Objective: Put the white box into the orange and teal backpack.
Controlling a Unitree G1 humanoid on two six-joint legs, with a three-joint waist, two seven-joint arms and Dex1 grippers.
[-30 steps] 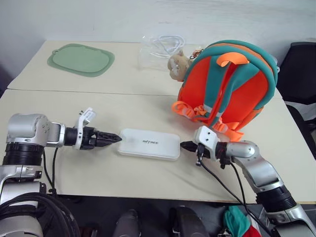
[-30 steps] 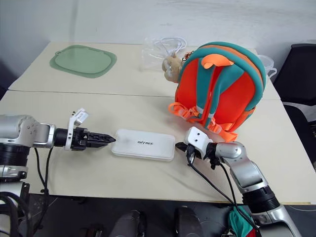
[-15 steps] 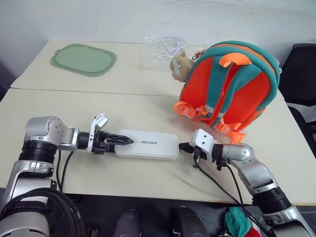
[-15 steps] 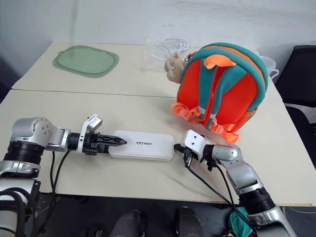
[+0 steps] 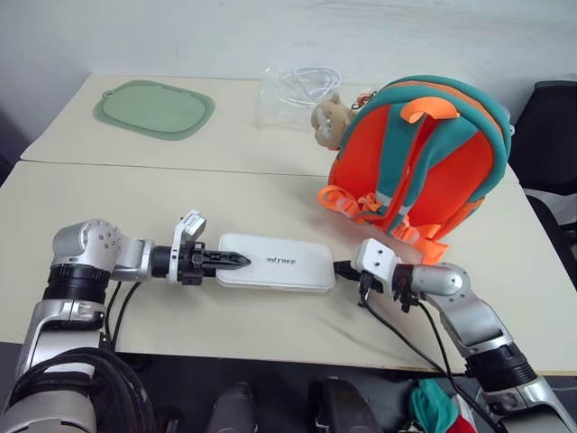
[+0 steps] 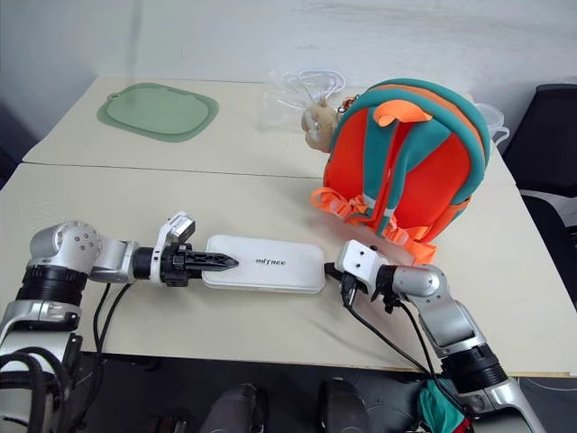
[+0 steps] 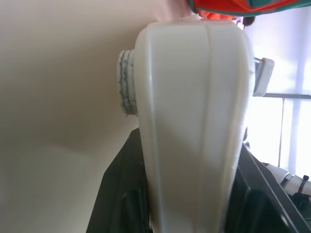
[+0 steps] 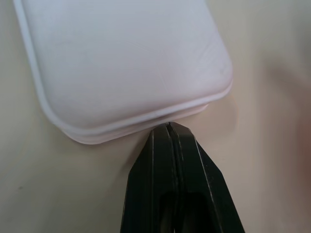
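White box, a flat smooth plastic oblong with rounded corners, lies on the table between both claws: left gripper clamps its end, right gripper pinched empty against the other, orange and teal backpack beyond.

My black fingers flank a white box with small dark lettering. The backpack is bright orange with teal trim; a pale green mat lies at the beige table's far left corner.

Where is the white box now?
The white box lies flat on the table's near half between the left gripper and right gripper, before the orange and teal backpack.
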